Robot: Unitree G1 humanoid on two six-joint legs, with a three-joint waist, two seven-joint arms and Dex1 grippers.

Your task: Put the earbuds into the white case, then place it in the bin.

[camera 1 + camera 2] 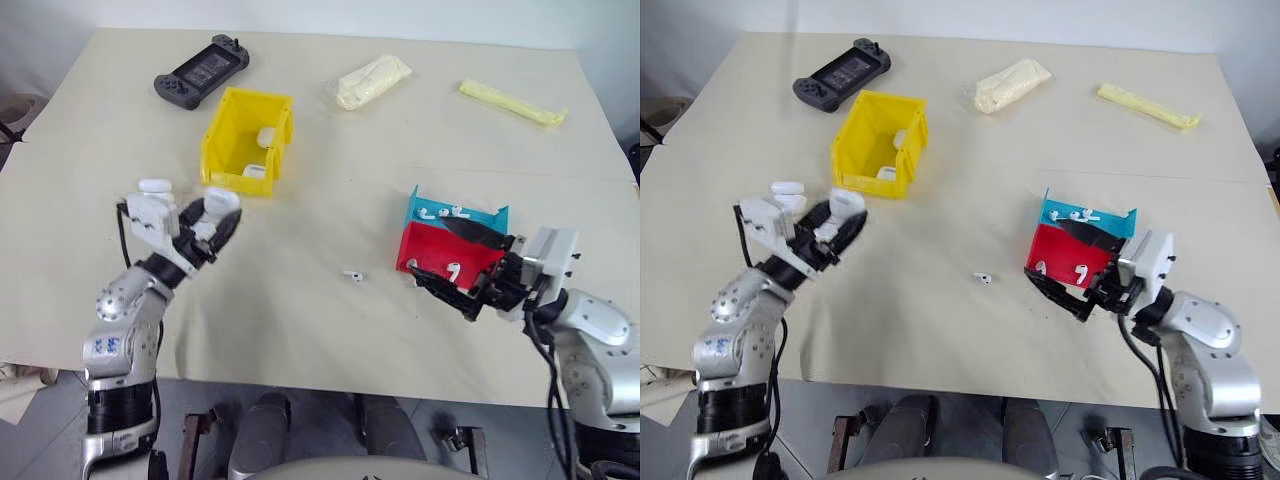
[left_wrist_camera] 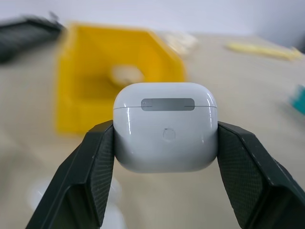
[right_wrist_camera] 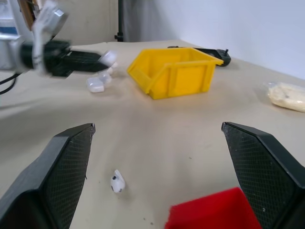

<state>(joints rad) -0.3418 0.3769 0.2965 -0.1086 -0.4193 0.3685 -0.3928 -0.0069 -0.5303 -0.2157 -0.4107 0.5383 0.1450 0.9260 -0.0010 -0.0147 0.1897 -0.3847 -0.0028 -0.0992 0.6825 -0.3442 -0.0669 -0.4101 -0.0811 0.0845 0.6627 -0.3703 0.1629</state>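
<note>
Left wrist view shows my left gripper [image 2: 165,157] clamped on the white case [image 2: 165,127], one black finger on each side, lid closed, with the bin [image 2: 86,90] directly ahead of it. In the head views the case [image 1: 222,201] is held above the table [image 1: 300,320], just short of the low front lip of the yellow bin [image 1: 222,128]. My right gripper [image 1: 462,265] stands with jaws spread wide and holds nothing; it hovers in front of the red tray [image 1: 425,247]. Judged progress: whether earbuds are already inside the held case cannot be told, since the lid is shut; the carry toward the bin looks nearly complete, and the release into the bin is not yet done. Count of white cases: one in my grip, two already lying in the bin, and at least one more [image 1: 154,186] on the table beside my left wrist. Count of earbuds: one loose earbud [image 1: 351,274] on the table between the arms, two visible in the red tray, and about two in the blue tray [image 1: 440,213] behind it. Bins: one yellow. Trays: one red, one blue.
</note>
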